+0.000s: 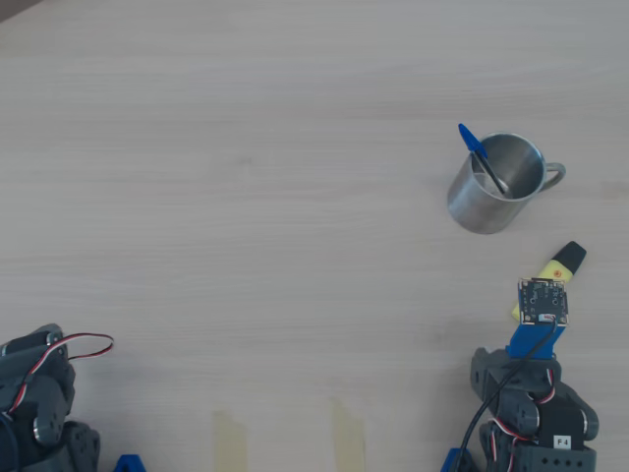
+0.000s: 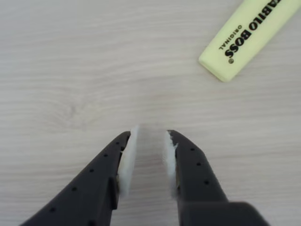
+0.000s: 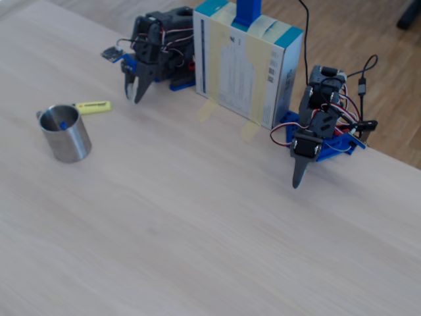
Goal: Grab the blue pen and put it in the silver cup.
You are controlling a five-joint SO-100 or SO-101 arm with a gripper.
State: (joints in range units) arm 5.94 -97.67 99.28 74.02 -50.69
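The silver cup [image 1: 474,208] stands upright at the right of the overhead view, handle pointing right. The blue pen [image 1: 471,141] leans inside it, blue cap sticking out over the upper-left rim. In the fixed view the cup [image 3: 67,143] shows a bit of the blue pen [image 3: 63,124] inside. My gripper [image 2: 151,132] hovers over bare wood, open by a narrow gap, nothing between its white pads. In the fixed view the gripper [image 3: 136,97] points down, to the right of the cup.
A yellow highlighter [image 1: 558,269] with a black cap lies between cup and arm; its yellow end [image 2: 248,36] lies up and right of the fingers. A second arm [image 3: 316,135] and a cardboard box [image 3: 247,62] stand at the table's far edge.
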